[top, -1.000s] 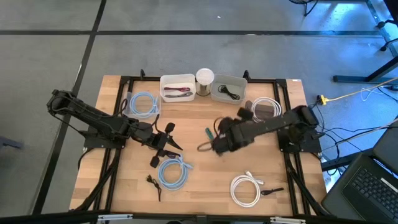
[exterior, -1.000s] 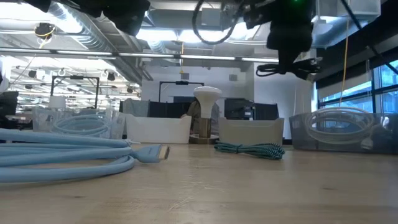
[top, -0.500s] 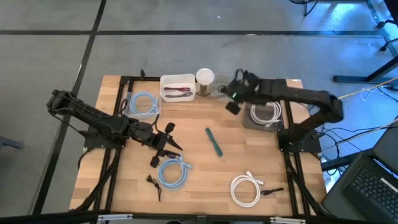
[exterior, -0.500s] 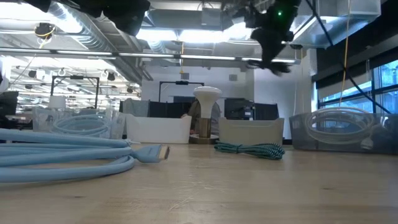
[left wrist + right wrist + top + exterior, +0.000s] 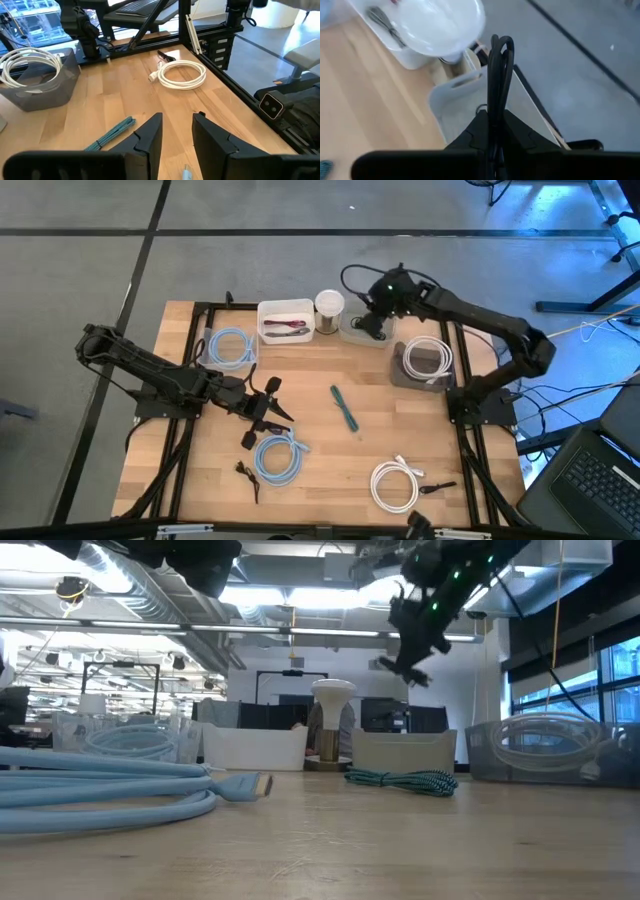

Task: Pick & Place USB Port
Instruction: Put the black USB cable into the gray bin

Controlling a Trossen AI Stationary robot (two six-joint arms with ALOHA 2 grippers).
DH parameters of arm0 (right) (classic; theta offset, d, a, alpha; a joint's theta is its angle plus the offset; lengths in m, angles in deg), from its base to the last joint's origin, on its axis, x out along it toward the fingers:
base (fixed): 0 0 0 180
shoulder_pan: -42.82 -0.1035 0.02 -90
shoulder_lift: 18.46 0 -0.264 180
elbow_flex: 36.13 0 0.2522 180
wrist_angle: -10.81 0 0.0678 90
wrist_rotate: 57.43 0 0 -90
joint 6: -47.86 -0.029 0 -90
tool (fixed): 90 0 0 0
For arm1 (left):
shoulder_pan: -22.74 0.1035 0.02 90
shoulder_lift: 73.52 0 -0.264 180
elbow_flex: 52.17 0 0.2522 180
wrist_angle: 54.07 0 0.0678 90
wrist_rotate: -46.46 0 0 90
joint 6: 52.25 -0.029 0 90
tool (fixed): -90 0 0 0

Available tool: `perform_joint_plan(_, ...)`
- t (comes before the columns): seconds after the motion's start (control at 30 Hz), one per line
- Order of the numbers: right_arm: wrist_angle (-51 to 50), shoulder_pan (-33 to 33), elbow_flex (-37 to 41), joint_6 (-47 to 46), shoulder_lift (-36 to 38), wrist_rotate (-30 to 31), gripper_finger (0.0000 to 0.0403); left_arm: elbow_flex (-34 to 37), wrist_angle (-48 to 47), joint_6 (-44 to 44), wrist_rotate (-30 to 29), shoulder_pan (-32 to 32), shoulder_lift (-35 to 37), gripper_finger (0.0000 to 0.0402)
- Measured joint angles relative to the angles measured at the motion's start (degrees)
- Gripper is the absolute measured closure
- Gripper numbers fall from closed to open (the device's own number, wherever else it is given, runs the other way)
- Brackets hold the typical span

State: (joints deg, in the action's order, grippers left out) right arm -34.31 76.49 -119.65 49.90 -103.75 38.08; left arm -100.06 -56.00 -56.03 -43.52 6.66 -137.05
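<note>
The right tool [image 5: 376,320] is hanging over the grey bin [image 5: 383,336] at the far edge of the worktop [image 5: 320,440], its fingers pinched narrow on a folded black cable [image 5: 496,75]. In the right wrist view the cable's loop is sticking up between the closed fingers, directly above the bin's open mouth, with the white lamp [image 5: 440,25] just beside the bin's rim. Seen from the low camera, the right tool [image 5: 408,635] is sitting well above the bin [image 5: 404,751], clear of its walls.

The white tray [image 5: 286,320] is standing on the lamp's other side along the same far edge. A second grey bin [image 5: 398,372] holding a white coil is lying near the worktop's right edge, close behind the right arm's reach.

The left tool [image 5: 272,408] is waiting over the left half of the worktop, near the middle, with its fingers [image 5: 150,137] spread a little apart and gripping nothing. A blue coil [image 5: 280,455] is lying just beside it toward the near edge, and another blue coil [image 5: 229,346] is resting near the far left corner.

The middle of the worktop is carrying only a short green cable [image 5: 344,407], leaving bare wood around it. A white coil [image 5: 395,483] is lying toward the near right corner.
</note>
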Motion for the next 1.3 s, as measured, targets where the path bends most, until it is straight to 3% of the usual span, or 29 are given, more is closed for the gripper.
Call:
perform_joint_plan(0.57, 2.4, 7.7, 0.0, 2.6, -16.9, -6.9, 0.0376, 0.0, 0.0, 0.0, 0.0, 0.0, 0.0, 0.0304)
perform_joint_plan(1.17, 2.8, 7.8, -0.2, 2.0, -24.8, -8.6, 0.0374, 0.0, 0.0, 0.0, 0.0, 0.0, 0.0, 0.0307)
perform_joint_plan(1.3, 3.9, 7.8, -0.1, 0.8, -24.1, -8.6, 0.0315, 0.0, 0.0, 0.0, 0.0, 0.0, 0.0, 0.0309)
